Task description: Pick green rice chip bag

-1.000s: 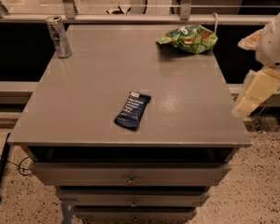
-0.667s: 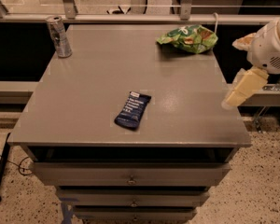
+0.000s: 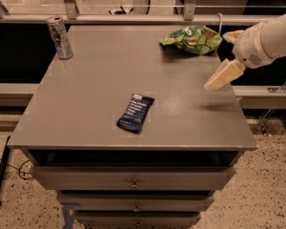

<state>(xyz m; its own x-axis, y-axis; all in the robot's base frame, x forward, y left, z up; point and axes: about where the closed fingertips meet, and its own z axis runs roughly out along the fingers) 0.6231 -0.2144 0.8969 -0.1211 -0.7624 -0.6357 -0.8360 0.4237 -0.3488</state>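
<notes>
At the tabletop's (image 3: 100, 80) 1 o'clock corner lies the green rice chip bag (image 3: 193, 38), its lettering unreadable. Only bare surface lies between it and the gripper (image 3: 218, 61), which hangs at 3 o'clock, spread wide and empty. A silver can (image 3: 60, 37) stands at 11 o'clock and a navy wrapper (image 3: 135, 112) lies near centre; the gripper has moved inward over the right edge since a second ago.

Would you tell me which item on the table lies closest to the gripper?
The green rice chip bag, at the back right corner, just beyond the gripper hovering at the right edge; the navy bar wrapper and silver can lie farther away.
</notes>
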